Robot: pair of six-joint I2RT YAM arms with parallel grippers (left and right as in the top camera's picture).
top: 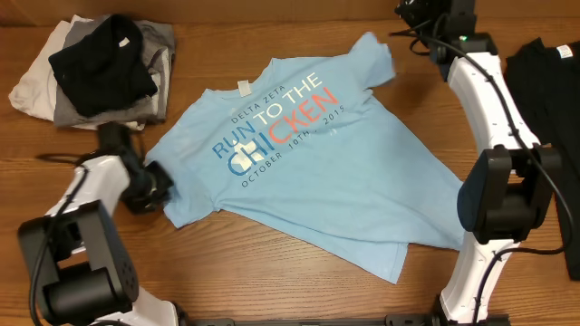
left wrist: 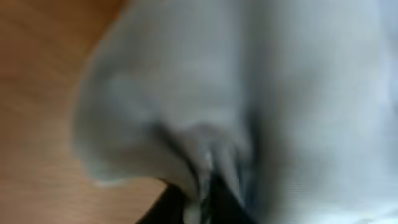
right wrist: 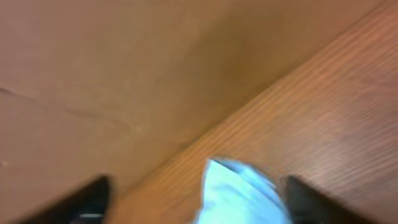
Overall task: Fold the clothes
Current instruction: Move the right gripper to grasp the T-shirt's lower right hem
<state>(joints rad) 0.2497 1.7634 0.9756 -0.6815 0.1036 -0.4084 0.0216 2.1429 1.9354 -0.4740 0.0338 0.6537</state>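
One light blue T-shirt (top: 308, 172) lay flat and print-up across the middle of the frame, with no fold made, so nearly all your work remained. Your left gripper (top: 150, 186) appeared to be pinching its edge at centre left. Your right gripper (right wrist: 196, 200) stood wide open above the table, clear of the shirt, at upper right. A pile of other garments (top: 95, 72) sat upper left.

Brown wood-grain table (top: 272, 292)

Blurry left fingers (left wrist: 166, 210) under shirt (left wrist: 280, 93)
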